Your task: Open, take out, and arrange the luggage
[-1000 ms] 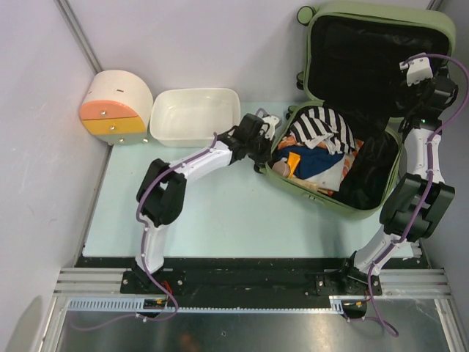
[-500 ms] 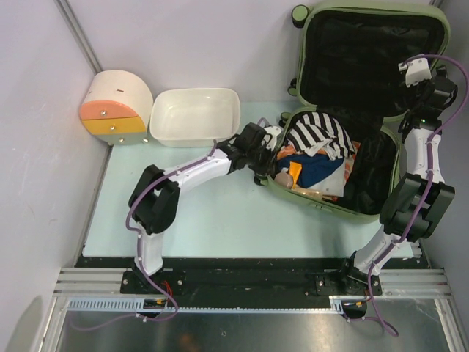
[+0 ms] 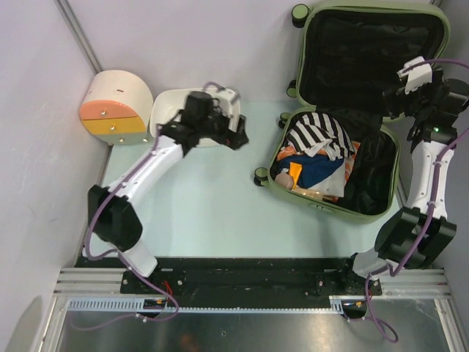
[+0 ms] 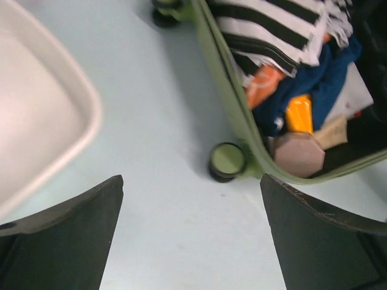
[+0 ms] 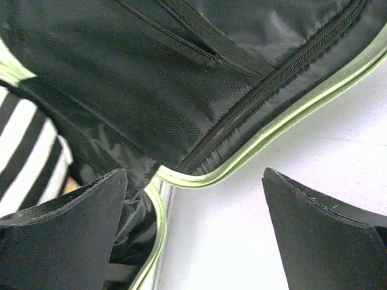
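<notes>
Left wrist view cuts off most of the luggage (image 4: 225,90).

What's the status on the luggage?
Left gripper open, empty, above table. Right gripper open, at lid. Luggage open, clothes inside. White tub left, not blocking.

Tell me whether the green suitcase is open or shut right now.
Open. The luggage has its lid swung back, baring the black lining, and the striped garment and other items in its base lie uncovered.
</notes>
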Controlling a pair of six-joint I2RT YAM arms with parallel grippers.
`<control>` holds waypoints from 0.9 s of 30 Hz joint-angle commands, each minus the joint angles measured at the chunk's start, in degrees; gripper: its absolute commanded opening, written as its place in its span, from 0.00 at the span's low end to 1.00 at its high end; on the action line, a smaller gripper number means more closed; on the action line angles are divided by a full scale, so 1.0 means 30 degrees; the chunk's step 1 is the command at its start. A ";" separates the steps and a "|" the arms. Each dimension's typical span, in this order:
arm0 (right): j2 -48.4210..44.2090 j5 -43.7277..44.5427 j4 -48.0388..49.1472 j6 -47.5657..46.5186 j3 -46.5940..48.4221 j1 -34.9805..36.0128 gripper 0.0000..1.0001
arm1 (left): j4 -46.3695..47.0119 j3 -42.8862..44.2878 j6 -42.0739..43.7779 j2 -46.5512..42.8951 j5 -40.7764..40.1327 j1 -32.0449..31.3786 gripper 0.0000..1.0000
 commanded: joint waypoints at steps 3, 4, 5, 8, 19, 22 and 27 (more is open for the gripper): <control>-0.2601 -0.4217 -0.4483 0.0360 -0.0156 -0.0097 1.00 | -0.0742 -0.0737 0.4441 -0.2971 0.3819 0.4051 1.00; -0.3184 -0.4829 -0.5620 0.0300 -0.0185 -0.0039 1.00 | -0.0772 -0.1059 0.5548 -0.3149 0.3966 0.4408 1.00; -0.3421 -0.5068 -0.6182 0.0357 -0.0186 0.0020 1.00 | -0.0830 -0.1584 0.6139 -0.3267 0.3909 0.4730 1.00; -0.4502 -0.5743 -0.8585 0.0152 -0.0302 0.0663 1.00 | -0.1356 -0.1970 0.8980 -0.3240 0.3820 0.5582 1.00; -0.5124 -0.5864 -1.5761 -0.2511 -0.1355 0.2801 1.00 | -0.3175 0.0048 1.7011 0.0302 0.2621 0.5847 0.99; -0.4919 -0.5540 -1.6615 -0.2894 -0.2057 0.3183 1.00 | -0.3175 0.1103 1.7775 0.2234 0.2328 0.5847 0.98; -0.4333 -0.6269 -1.7174 -0.1492 -0.2937 0.3126 1.00 | -0.3263 0.2540 1.8126 0.4635 0.2415 0.5818 0.98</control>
